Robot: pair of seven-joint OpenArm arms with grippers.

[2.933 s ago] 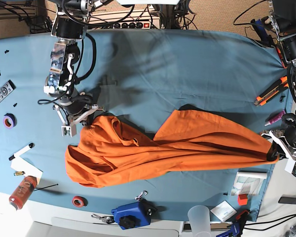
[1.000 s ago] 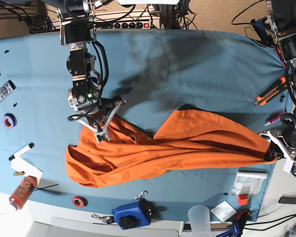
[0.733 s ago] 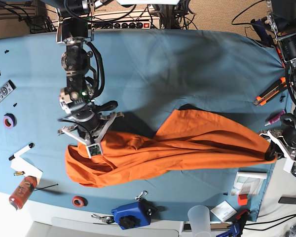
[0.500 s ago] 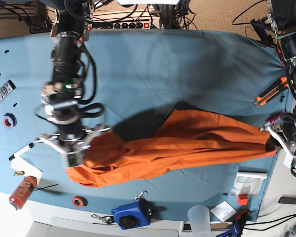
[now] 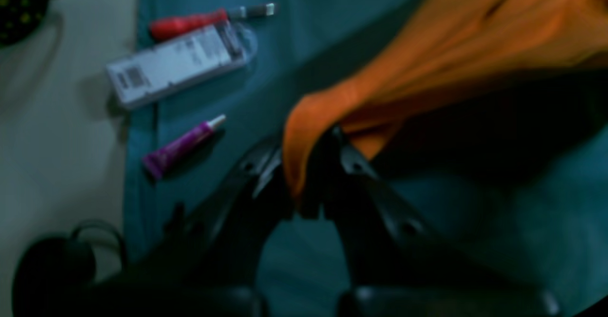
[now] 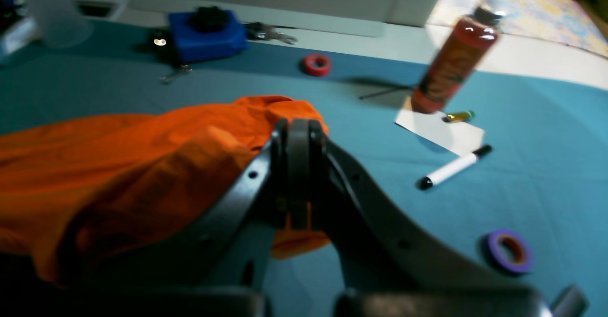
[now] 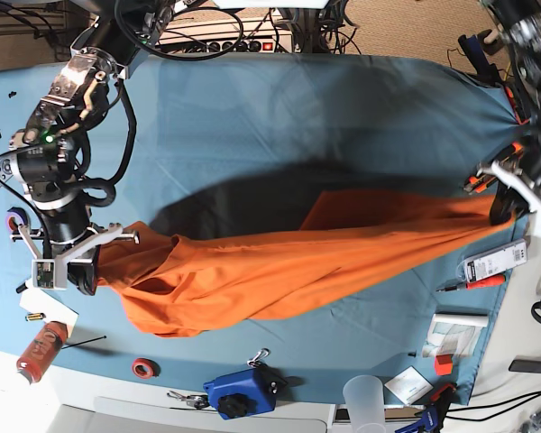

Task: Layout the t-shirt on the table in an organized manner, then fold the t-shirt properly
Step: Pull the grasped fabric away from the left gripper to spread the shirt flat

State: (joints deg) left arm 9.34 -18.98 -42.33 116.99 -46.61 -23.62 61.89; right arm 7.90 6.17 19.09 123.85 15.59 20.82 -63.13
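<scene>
The bright-orange t-shirt (image 7: 288,262) hangs stretched between my two grippers above the teal table (image 7: 298,117), sagging in the middle onto it. My right gripper (image 7: 83,273) is shut on one bunched end at the base view's left. In the right wrist view the right gripper (image 6: 297,139) pinches the cloth (image 6: 142,165). My left gripper (image 7: 503,206) is shut on the other end near the table's right edge. In the left wrist view the left gripper (image 5: 311,165) holds a corner of the shirt (image 5: 451,36). No neck tag shows.
Near the right gripper are a purple tape roll (image 7: 16,219), white paper (image 7: 50,311), a red bottle (image 7: 41,350) and a red tape ring (image 7: 144,367). A blue box (image 7: 242,392) sits at the front edge. A packaged tool (image 7: 494,262) and a purple tube (image 5: 183,146) lie near the left gripper.
Both grippers have pulled apart with the shirt. The right gripper went towards the base view's lower left, the left gripper moved up. The shirt is now drawn out into a long band.
</scene>
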